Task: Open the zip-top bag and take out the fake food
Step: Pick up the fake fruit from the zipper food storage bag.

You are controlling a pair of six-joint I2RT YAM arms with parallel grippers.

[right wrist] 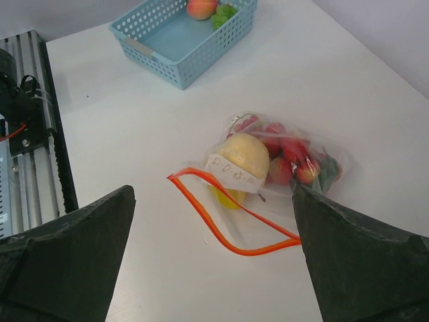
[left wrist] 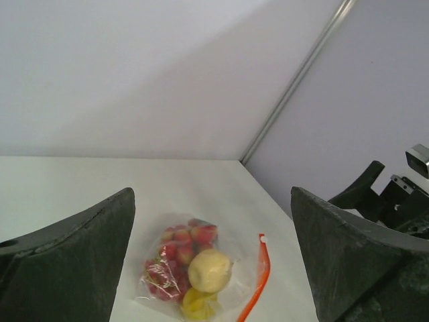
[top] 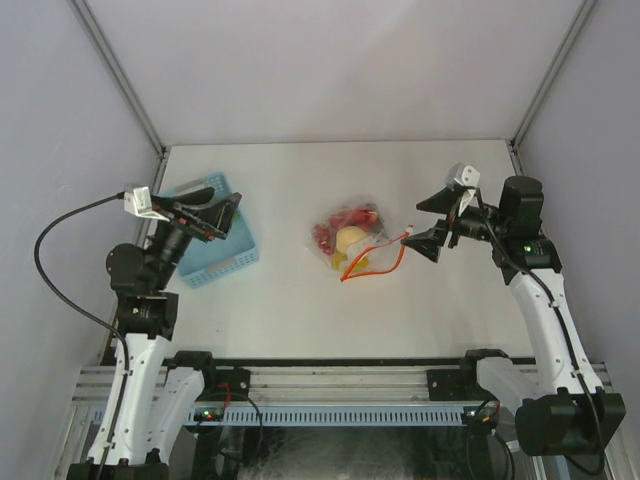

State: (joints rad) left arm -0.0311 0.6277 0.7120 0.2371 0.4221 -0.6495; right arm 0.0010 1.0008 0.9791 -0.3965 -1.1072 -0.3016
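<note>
The zip-top bag (top: 352, 242) lies flat mid-table, clear plastic with its red-orange zip strip (top: 378, 262) toward the right arm. In the right wrist view the strip (right wrist: 228, 225) forms an open loop, so the bag's mouth gapes, and a white label patch (right wrist: 234, 176) shows. Fake food sits inside: red pieces (right wrist: 285, 157), a pale yellow round one (right wrist: 247, 153) and a yellow one (left wrist: 198, 303). My right gripper (top: 412, 223) hovers open just right of the strip, holding nothing. My left gripper (top: 226, 196) stands open above the basket, far left of the bag.
A light-blue slotted basket (top: 228, 262) sits at the left and holds a peach-coloured piece (right wrist: 201, 8) and a green piece (right wrist: 225, 13). A metal rail (right wrist: 27, 154) runs along the near table edge. Grey walls close in the back and sides.
</note>
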